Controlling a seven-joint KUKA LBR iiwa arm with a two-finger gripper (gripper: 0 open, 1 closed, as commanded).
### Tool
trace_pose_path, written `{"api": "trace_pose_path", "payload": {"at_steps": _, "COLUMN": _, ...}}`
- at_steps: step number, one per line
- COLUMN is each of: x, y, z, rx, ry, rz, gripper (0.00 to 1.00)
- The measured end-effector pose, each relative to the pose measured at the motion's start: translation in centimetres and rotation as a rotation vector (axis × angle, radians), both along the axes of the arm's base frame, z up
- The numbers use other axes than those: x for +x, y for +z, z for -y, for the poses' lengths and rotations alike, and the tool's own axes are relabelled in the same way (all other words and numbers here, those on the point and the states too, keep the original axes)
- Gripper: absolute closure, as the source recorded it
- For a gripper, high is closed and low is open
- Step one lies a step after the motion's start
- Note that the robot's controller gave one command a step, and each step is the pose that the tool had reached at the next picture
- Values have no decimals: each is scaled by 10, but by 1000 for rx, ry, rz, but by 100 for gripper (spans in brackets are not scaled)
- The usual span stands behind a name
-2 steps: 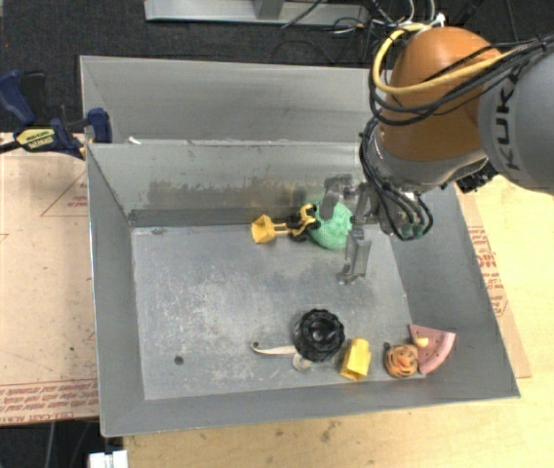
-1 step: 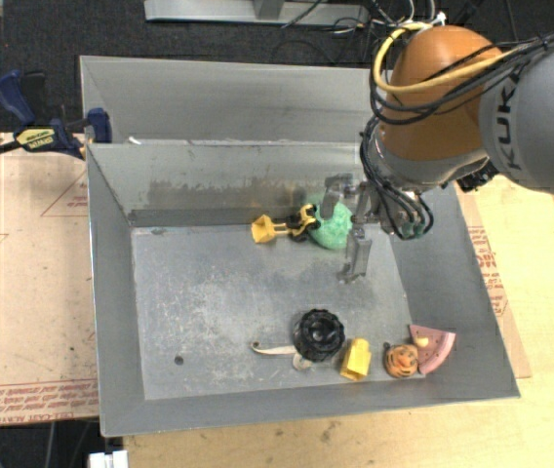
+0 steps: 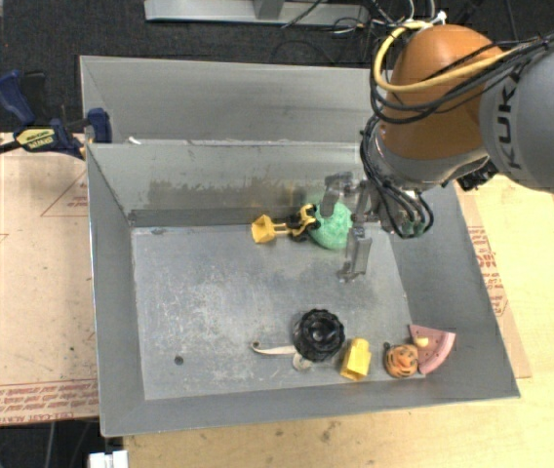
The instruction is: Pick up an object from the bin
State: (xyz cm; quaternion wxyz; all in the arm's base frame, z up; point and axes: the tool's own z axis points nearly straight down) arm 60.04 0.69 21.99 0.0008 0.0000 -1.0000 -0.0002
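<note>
The gripper (image 3: pixel 346 230) hangs low over the back right part of the bin (image 3: pixel 209 291), close to the foot of the rear wall. Its two fingers (image 3: pixel 357 252) stand apart. One is short in this view and sits toward the rear wall; the other reaches down toward the bin floor on the nearer side. A green lump (image 3: pixel 333 229), soft-looking and rounded, lies on the floor at the gap between them, pressed toward the left side of that gap. Whether either finger touches it cannot be told, and nothing is clamped.

Above the fingers the wrist carries a rounded orange cover (image 3: pixel 433 71) with yellow and black cables looped over it. From there a thick grey link (image 3: pixel 540 115) runs off to the right and upward, so the arm leans in over the bin's right rim with the hand pointing down and a little to the left.

Just left of the green lump, touching or nearly touching it, lies a small yellow-and-black piece (image 3: pixel 302 220). Beyond that is a yellow bit (image 3: pixel 264 229).

Well apart, along the near wall, lie several more things:
- a black round knob-like thing (image 3: pixel 318 331)
- a pale thin strip (image 3: pixel 275 350) to its left
- a yellow block (image 3: pixel 356 358)
- a small orange figure (image 3: pixel 401 360)
- a pink wedge (image 3: pixel 434 347) at the right end
</note>
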Motion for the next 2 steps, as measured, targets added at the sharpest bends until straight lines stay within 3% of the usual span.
{"api": "trace_pose_path", "payload": {"at_steps": 1, "x": -9, "y": -16, "z": -23, "rx": -1, "ry": 29, "rz": -14, "gripper": 0}}
{"api": "trace_pose_path", "payload": {"at_steps": 2, "x": 12, "y": -31, "z": -8, "rx": 1, "ry": 62, "rz": 17, "gripper": 0}}
